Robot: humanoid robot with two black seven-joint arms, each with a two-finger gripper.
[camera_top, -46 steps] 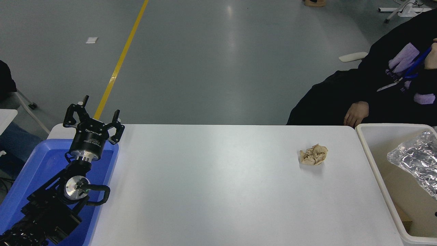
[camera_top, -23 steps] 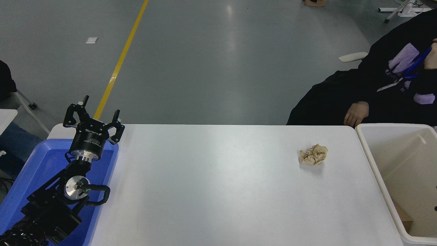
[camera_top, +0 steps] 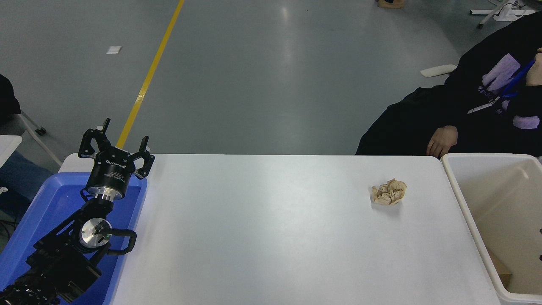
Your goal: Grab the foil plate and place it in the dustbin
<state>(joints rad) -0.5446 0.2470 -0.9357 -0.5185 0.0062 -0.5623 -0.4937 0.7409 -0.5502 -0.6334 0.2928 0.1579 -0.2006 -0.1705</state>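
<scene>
The dustbin (camera_top: 465,203) is a cream-white bin with a thick rim at the table's right edge, with its beige inside showing. The foil plate is out of view; none of it shows in the part of the bin I can see. My left gripper (camera_top: 123,142) is parked at the lower left above a blue tray, open and empty. My right arm and gripper are out of view.
A crumpled tan paper ball (camera_top: 389,191) lies on the white table (camera_top: 271,228) left of the bin. A blue plastic tray (camera_top: 46,212) sits at the left edge under my left arm. A person in black sits at the far right, one hand (camera_top: 441,142) near the table's corner.
One second ago the shiny foil plate showed over the bin at the right edge. It dropped from sight half a second ago and stays out of view. The left arm has not moved.
</scene>
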